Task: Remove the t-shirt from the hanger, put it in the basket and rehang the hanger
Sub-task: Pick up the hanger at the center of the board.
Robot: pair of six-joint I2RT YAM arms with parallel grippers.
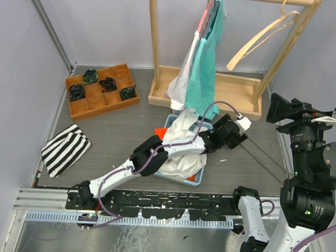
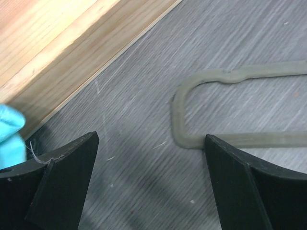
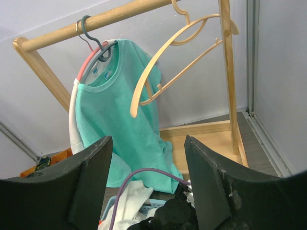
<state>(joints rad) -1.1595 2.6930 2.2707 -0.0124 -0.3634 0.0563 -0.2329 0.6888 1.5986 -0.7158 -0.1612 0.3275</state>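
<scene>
A teal t-shirt (image 1: 203,77) hangs on a grey hanger (image 3: 98,52) from the wooden rail, its hem draping onto the rack base. In the right wrist view the t-shirt (image 3: 120,120) faces the camera, with a white garment (image 3: 74,115) on a pink hanger behind it. My left gripper (image 1: 240,136) reaches past the basket and hovers low over the grey table in front of the rack base. Its fingers are open and empty (image 2: 151,139), with a bit of teal cloth (image 2: 9,134) at the left edge. My right gripper (image 1: 273,108) is raised at the right, open and empty (image 3: 147,141), pointing toward the rack.
An empty wooden hanger (image 1: 261,38) hangs at the rail's right end. A blue basket (image 1: 174,122) holding white clothes sits under the left arm. A wooden tray (image 1: 79,108) of dark parts and a striped cloth (image 1: 65,149) lie at left. A grey sealant loop (image 2: 192,139) marks the table.
</scene>
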